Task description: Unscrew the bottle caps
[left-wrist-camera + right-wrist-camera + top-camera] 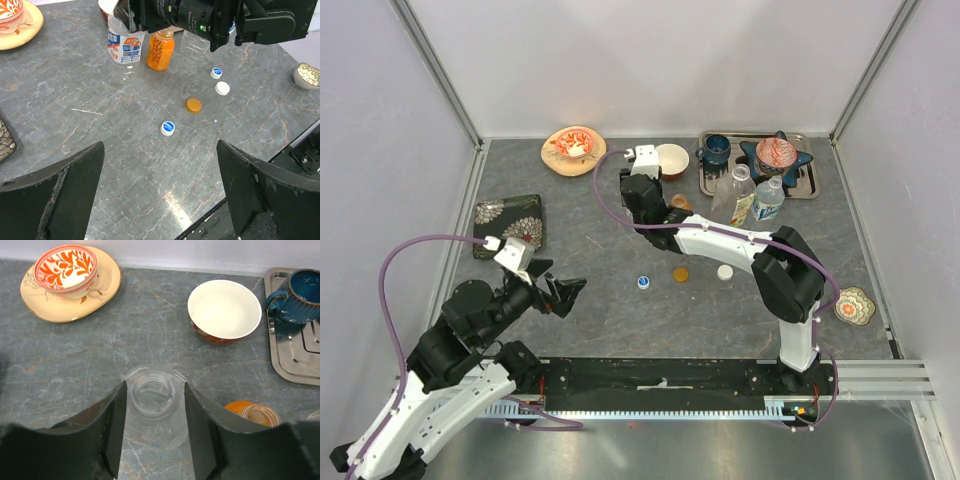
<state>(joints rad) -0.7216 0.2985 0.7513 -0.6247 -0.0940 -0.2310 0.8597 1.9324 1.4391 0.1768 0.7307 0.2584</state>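
Observation:
My right gripper (pixel 155 387) is shut on a short clear bottle (pixel 151 426) with no cap, which stands on the table; its blue label shows in the left wrist view (pixel 125 47). An uncapped orange bottle (pixel 252 412) stands just right of it. In the top view a taller clear bottle (pixel 735 195) and a short blue-labelled bottle (pixel 768 200) stand by the tray, and the right gripper (pixel 650 205) hides the held bottle. Loose caps lie mid-table: blue-white (pixel 643 282), orange (pixel 680 274), white (pixel 724 271). My left gripper (pixel 563 293) is open and empty, high over the table near the front left.
A plate with an orange-patterned bowl (pixel 573 148) and a white bowl (pixel 671 158) stand at the back. A metal tray (pixel 807 175) holds a blue mug (pixel 714 150) and a blue dish. A dark floral plate (pixel 508 222) lies left, a small floral bowl (pixel 855 306) right.

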